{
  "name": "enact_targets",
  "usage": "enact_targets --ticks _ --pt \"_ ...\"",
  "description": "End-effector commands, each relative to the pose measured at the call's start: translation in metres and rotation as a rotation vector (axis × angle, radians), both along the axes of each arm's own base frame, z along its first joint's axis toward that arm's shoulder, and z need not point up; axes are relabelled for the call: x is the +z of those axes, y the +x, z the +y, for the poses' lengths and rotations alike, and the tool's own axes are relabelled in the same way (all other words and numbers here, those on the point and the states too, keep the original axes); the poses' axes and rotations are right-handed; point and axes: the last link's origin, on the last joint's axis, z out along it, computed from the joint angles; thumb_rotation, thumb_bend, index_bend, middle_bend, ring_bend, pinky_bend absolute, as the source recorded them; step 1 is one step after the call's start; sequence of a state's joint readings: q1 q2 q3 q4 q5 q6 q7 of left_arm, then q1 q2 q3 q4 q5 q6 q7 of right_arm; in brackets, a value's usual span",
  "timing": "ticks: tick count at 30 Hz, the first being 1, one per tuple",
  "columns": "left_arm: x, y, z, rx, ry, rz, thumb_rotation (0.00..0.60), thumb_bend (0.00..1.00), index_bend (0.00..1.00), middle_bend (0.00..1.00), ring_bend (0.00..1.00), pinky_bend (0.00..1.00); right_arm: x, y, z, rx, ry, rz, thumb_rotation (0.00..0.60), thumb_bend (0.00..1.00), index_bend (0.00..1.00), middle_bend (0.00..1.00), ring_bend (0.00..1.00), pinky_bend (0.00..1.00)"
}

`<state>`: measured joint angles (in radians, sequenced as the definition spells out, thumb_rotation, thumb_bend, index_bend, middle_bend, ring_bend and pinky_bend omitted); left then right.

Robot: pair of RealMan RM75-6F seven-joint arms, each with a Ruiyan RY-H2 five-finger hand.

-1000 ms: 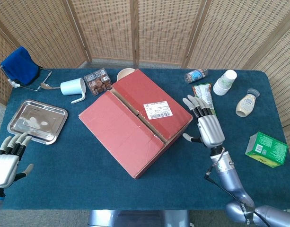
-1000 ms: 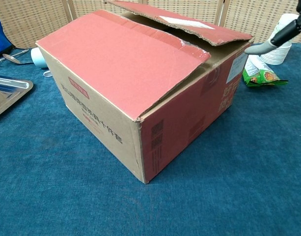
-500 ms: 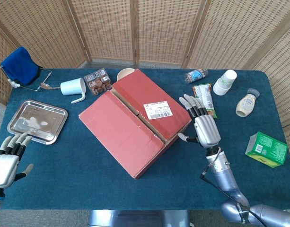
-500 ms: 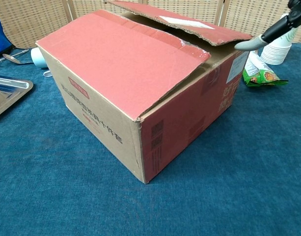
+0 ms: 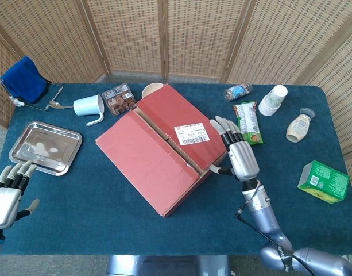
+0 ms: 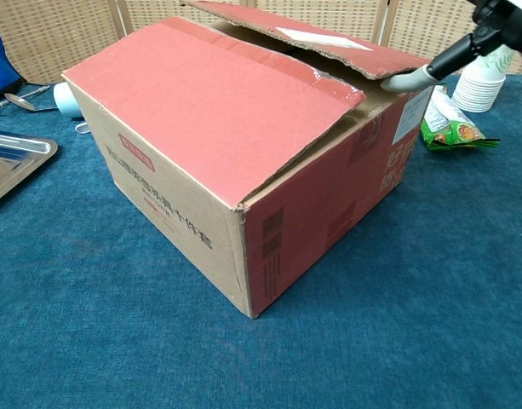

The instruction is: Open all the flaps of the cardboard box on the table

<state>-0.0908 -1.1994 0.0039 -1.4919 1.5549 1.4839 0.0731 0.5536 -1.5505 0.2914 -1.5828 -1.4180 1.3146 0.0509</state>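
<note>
While its fingers are spread and hold nothing, the right hand (image 5: 240,156) sits against the right side of the cardboard box (image 5: 164,146), with the thumb reaching toward the edge of the nearer top flap (image 5: 184,123). From the chest view, one fingertip (image 6: 401,82) touches the underside corner of that flap, which stands slightly lifted above the other top flap (image 6: 214,102); both flaps are not yet folded back. The box lies just left of this hand, turned at an angle in the middle of the blue table (image 5: 107,218), with a white label (image 5: 191,133) on the flap next to the fingertips.

Just beyond the right hand's fingertips lies a green snack packet (image 5: 248,121). Further out past it stands a stack of paper cups (image 5: 273,99), with a small jar (image 5: 238,91) lying on its side to their left. To the right of the hand are a squeeze bottle (image 5: 298,126) and, nearer the table's front, a green carton (image 5: 323,181).

The left hand (image 5: 6,192) hangs off the table's left front corner, fingers apart and empty, well away from the box. Just ahead of its fingertips rests a metal tray (image 5: 45,147). Further back from that hand are a white mug (image 5: 89,107), a spoon (image 5: 59,104) and a blue cloth (image 5: 23,79).
</note>
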Motion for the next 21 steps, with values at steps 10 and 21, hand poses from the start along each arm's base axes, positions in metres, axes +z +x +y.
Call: enact_targets --ticks 10,21 --pt "0.001 0.0 0.0 0.0 0.002 -0.003 0.6 0.03 0.0 0.0 0.0 0.0 -0.002 0.007 -0.007 -0.004 -0.022 -0.034 0.6 0.0 0.0 0.0 0.0 0.04" --pt "0.001 0.0 0.0 -0.002 0.001 -0.002 0.6 0.04 0.0 0.0 0.0 0.0 0.014 0.009 -0.008 0.001 -0.062 -0.072 0.6 0.0 0.0 0.0 0.0 0.04"
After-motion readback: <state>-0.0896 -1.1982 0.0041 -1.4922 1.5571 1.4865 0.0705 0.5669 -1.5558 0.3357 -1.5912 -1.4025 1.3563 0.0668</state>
